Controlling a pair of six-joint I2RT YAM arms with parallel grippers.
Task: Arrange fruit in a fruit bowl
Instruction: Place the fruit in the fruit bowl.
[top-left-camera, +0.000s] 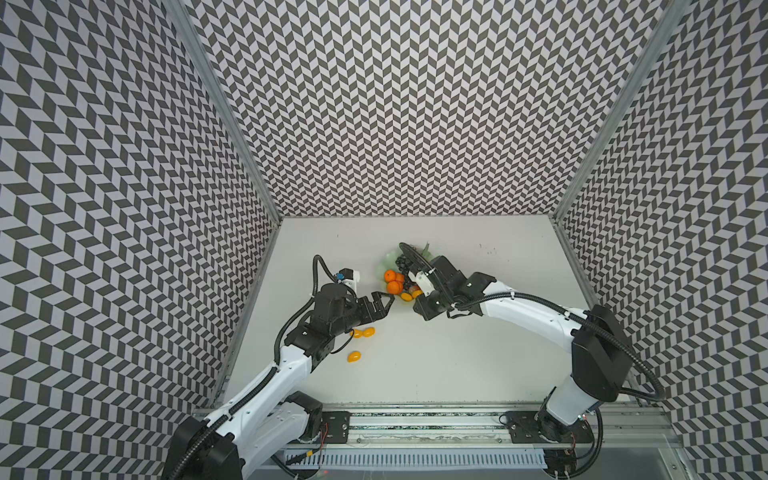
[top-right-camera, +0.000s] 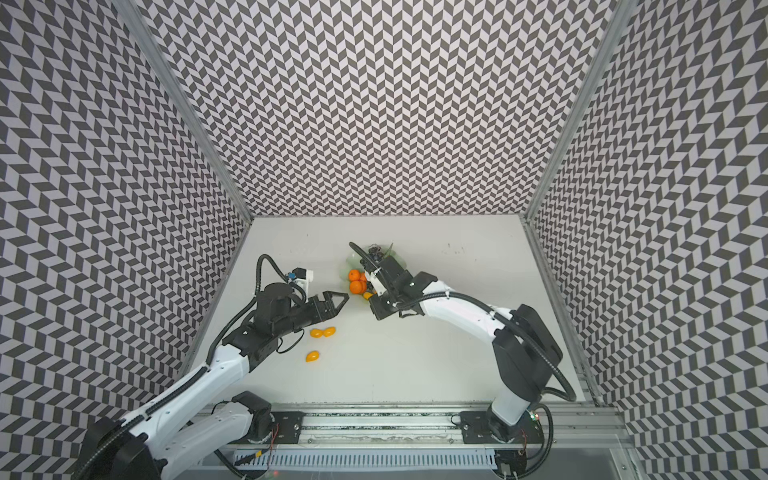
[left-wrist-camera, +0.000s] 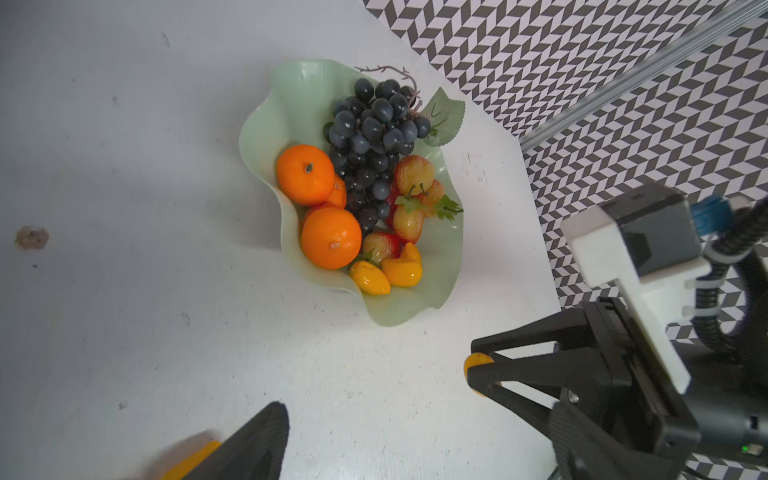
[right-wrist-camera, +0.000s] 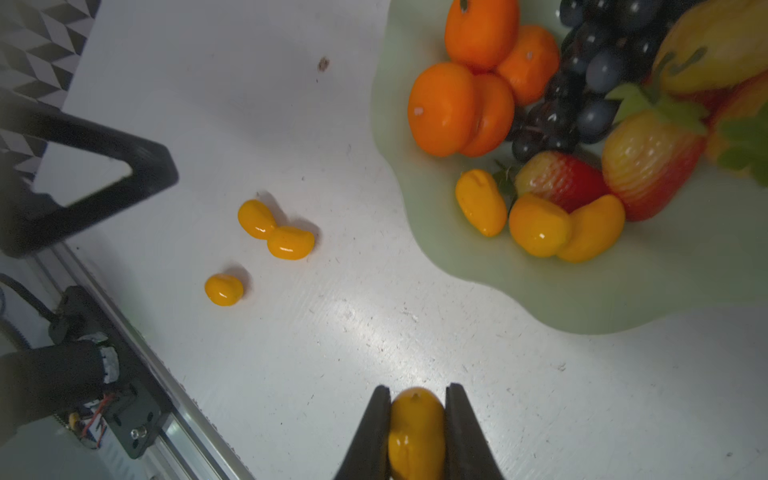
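Right hand (right-wrist-camera: 417, 390) barely open, tight on one kumquat (right-wrist-camera: 415, 436); left hand (top-left-camera: 388, 300), wide open.

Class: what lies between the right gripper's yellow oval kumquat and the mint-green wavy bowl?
Only bare white tabletop separates kumquat and bowl, per the right wrist view.

left arm (top-left-camera: 291, 365) and right arm (top-left-camera: 528, 316): white shells, bulky black joint housings, black ribbed cable hose (top-left-camera: 536, 298) looped alongside. jaws are black open triangular frames. white wrist camera bracket (top-left-camera: 352, 283) with blue plug (top-left-camera: 341, 274). at 6 o'clock, black screwed base plates (top-left-camera: 334, 428), thin red wires (top-left-camera: 325, 432) beside them.
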